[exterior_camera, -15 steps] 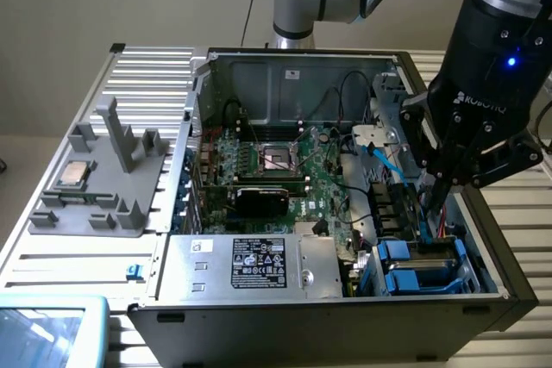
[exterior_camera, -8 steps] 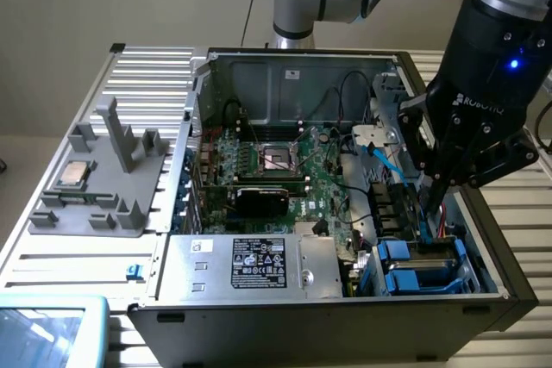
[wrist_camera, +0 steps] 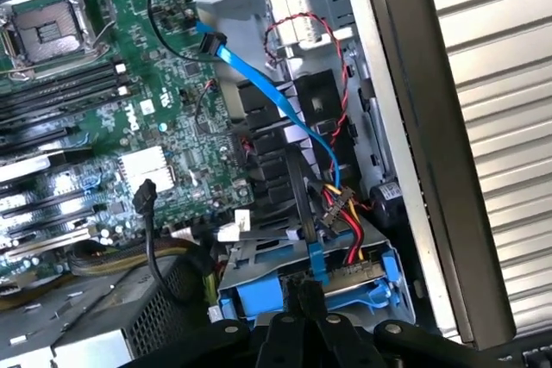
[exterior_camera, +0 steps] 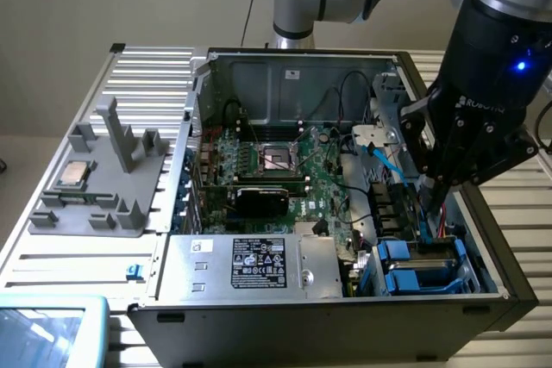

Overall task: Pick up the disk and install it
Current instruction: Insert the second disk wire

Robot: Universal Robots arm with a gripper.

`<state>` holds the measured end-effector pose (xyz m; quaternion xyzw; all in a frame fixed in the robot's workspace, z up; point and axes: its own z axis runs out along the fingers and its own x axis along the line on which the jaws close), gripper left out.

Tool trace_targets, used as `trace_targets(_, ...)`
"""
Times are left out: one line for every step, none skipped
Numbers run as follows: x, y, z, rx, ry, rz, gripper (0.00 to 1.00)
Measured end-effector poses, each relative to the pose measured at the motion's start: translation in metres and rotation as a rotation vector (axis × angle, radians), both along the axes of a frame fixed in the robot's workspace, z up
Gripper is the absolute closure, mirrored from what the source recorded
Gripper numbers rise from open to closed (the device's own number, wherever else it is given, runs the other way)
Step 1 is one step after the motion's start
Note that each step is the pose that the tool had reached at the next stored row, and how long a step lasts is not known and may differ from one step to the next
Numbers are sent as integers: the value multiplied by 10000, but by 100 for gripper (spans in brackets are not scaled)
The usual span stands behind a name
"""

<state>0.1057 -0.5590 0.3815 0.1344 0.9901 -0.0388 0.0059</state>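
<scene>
The disk (exterior_camera: 429, 258) lies in the drive bay at the near corner of the open computer case, on the exterior view's right. Its bright blue carrier rails frame a grey metal body. In the wrist view the disk (wrist_camera: 276, 258) sits just beyond my fingertips, with red, yellow and black wires plugged in at its edge. My gripper (exterior_camera: 428, 200) hangs directly over the bay, fingers pressed together and shut. The gripper (wrist_camera: 306, 299) has its tips down at the disk's blue frame, right beside the end of a blue data cable (wrist_camera: 276, 96). I cannot tell whether the tips pinch that cable.
A green motherboard (exterior_camera: 285, 170) with an empty processor socket fills the case floor. A silver box with a black label (exterior_camera: 250, 269) sits at the case front. Left of the case a grey fixture (exterior_camera: 103, 196) holds a small silver chip (exterior_camera: 73, 174). The case wall (wrist_camera: 414, 127) stands close beside the bay.
</scene>
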Motion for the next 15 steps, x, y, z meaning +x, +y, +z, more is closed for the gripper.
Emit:
trace_targets(0, 0, 0, 0, 0, 180, 89)
trace_targets(0, 0, -1, 0, 0, 359, 89)
trace_targets(0, 0, -1, 1, 0, 545, 89)
trace_targets(0, 0, -2, 1, 0, 724, 89)
trace_targets(0, 0, -2, 0, 0, 911, 89)
trace_targets(0, 0, -3, 1, 0, 1095, 89)
trace_targets(0, 0, -3, 1, 0, 1275, 89)
trace_targets(0, 0, -4, 2, 0, 1455, 89)
trace_targets(0, 0, -4, 3, 0, 1632, 89)
trace_targets(0, 1, -4, 3, 2, 1778, 89)
trace_targets(0, 3, -4, 5, 9, 1883, 89)
trace_targets(0, 3, -4, 5, 11, 1912, 89)
trace_targets(0, 3, -4, 5, 12, 1912, 89)
trace_targets(0, 3, -4, 5, 12, 1913, 89)
trace_targets(0, 3, -5, 6, 12, 1913, 89)
